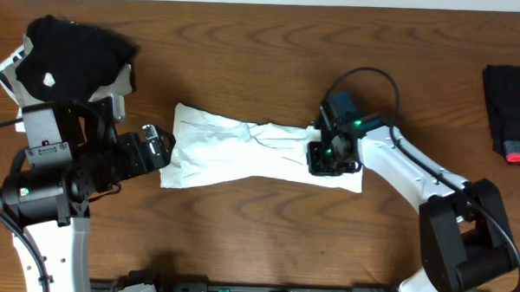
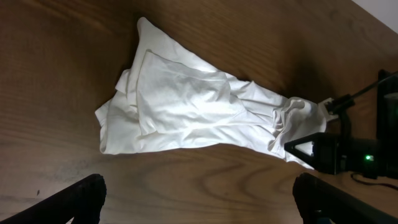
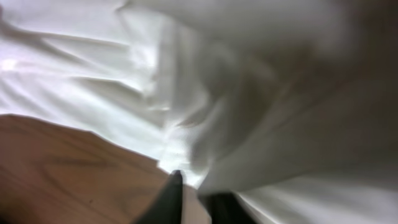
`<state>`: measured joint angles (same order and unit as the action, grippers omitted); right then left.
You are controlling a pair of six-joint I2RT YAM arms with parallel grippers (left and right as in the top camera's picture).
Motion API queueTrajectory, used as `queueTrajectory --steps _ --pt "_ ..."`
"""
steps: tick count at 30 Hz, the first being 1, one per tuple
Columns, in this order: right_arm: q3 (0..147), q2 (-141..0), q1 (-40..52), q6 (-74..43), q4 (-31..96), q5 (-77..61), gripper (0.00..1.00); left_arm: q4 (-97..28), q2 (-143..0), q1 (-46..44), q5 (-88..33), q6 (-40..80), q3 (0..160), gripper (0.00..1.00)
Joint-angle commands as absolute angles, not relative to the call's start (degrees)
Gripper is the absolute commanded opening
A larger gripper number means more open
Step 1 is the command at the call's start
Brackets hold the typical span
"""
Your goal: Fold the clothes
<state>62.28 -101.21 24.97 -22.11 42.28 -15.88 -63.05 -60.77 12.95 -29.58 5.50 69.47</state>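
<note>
The white shirt (image 1: 242, 150) lies bunched on the counter (image 1: 239, 241). The right fingers (image 3: 173, 198) pinch its right end, likely to stretch it flat. The left fingers (image 2: 74, 199) hang open beside its other end.

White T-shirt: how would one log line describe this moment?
white cotton T-shirt: crumpled, unfolded | right fingers: shut on its end | left fingers: open, not touching it

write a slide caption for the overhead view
Crumpled white T-shirt stretched across the wooden table, right gripper pinching its right end, open left gripper at its left edge.
</note>
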Motion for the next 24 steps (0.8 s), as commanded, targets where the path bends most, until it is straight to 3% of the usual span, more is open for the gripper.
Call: queueTrajectory --steps 1,14,18,20,24 --pt "62.2 -101.4 27.1 -25.0 42.1 -16.8 0.04 -63.2 -61.0 12.8 -29.3 4.8 69.2 0.98" --pt "62.2 -101.4 29.3 -28.9 38.5 -16.9 0.02 -63.2 -61.0 12.8 -29.3 4.8 69.2 0.98" --pt "62.2 -101.4 29.3 -28.8 37.7 -17.0 0.29 -63.2 -61.0 12.8 -29.3 4.8 69.2 0.98" --pt "62.2 -101.4 29.3 -28.6 38.1 -17.0 0.33 -63.2 -61.0 12.8 -29.3 4.8 69.2 0.98" --pt "62.3 -100.9 28.7 -28.7 39.2 -17.0 0.33 -63.2 -61.0 12.8 -29.3 4.8 69.2 0.98"
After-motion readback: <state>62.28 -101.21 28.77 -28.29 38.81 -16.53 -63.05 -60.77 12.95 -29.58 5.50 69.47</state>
